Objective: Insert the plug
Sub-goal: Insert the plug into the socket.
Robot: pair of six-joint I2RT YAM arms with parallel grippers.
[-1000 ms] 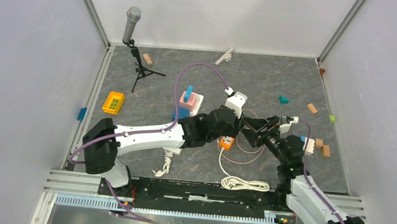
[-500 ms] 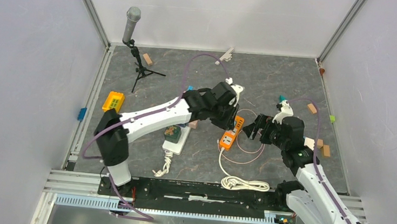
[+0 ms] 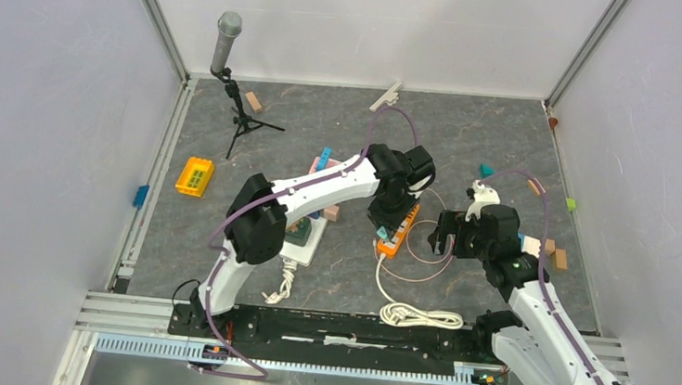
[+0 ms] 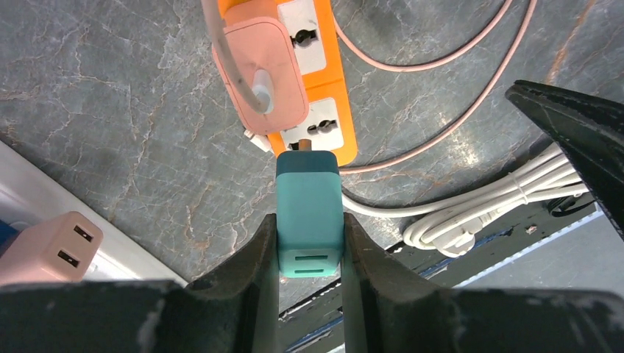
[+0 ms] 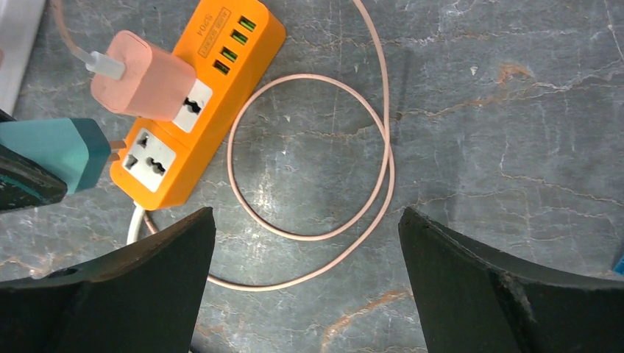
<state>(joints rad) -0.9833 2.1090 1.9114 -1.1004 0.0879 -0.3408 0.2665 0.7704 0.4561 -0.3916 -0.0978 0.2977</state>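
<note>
Left gripper [image 4: 309,220] clamped narrowly on a teal plug [image 4: 310,198], one finger on each long side. The plug pointed nose-first at the end socket of an orange strip [image 4: 324,131], which lay mid-floor. One copper prong showed at the plug's tip, over that socket; whether it had entered could not be told. A pink charger [image 4: 259,73] filled the next socket, just beside the free one, leaving little room on that side. A white cord [image 4: 471,213] lay bundled near the front rail, past the strip's end. The right gripper [image 5: 304,220] stood wide open and held nothing, above a pink cable loop [image 5: 385,147] with bare grey floor inside it, apart from the strip. From the top camera the left gripper only partly hid the plug. Another pink charger [image 4: 59,246] sat partly cut off at the left wrist view's edge
</note>
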